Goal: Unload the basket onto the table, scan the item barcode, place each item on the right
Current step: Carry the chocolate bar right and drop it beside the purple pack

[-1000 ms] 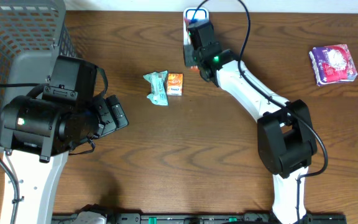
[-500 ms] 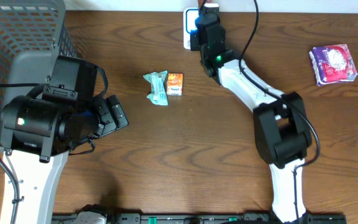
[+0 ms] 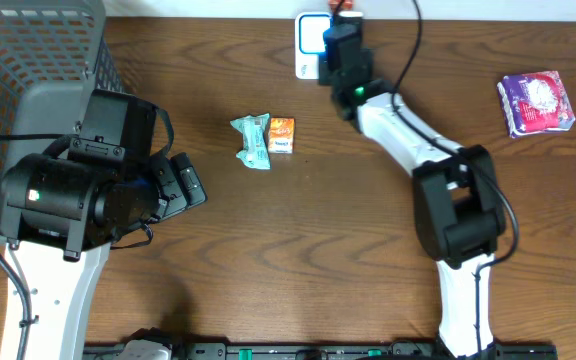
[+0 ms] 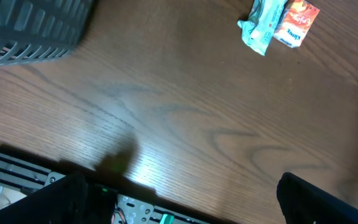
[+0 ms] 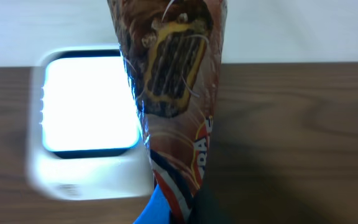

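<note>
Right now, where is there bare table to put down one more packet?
Free: the wood between the left arm and the right arm, below the teal packet and orange carton; also the strip between the right arm and the purple packet. Crowded: around the scanner, where the right pincer holds a snack wrapper.

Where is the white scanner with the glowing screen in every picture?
Overhead: scanner at the top middle, just left of the right gripper.
Left wrist: not in it.
Right wrist: left side, partly behind the snack wrapper.
Shared landmark: the brown wooden table.
</note>
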Motion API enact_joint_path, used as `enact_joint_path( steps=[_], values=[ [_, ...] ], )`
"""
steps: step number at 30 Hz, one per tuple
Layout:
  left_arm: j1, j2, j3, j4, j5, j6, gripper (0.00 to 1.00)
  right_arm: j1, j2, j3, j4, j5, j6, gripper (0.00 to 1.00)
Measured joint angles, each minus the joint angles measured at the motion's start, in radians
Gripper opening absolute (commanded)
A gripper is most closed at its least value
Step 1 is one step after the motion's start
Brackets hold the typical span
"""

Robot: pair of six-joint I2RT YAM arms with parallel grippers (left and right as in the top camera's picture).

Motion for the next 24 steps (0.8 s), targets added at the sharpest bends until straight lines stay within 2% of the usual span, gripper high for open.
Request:
enact_joint_path(
  steps=[5, 12, 16, 24],
  values=[
    [0.000, 0.000, 0.000, 0.000, 0.000, 0.000, 0.98, -0.093, -0.070, 0.000, -0.154, 0.095, -0.037, 0.01],
    [0.000, 0.000, 0.000, 0.000, 0.000, 0.000, 0.98, -0.282, -0.080, 0.004, -0.406, 0.015, -0.288, 0.01],
    [0.000, 0.000, 0.000, 0.000, 0.000, 0.000, 0.98, -0.382, -0.052, -0.002, -0.430, -0.043, -0.370, 0.01],
    [0.000, 0.000, 0.000, 0.000, 0.000, 0.000, 0.98, -0.550, -0.012, -0.004, -0.425, -0.197, -0.415, 0.01]
  ],
)
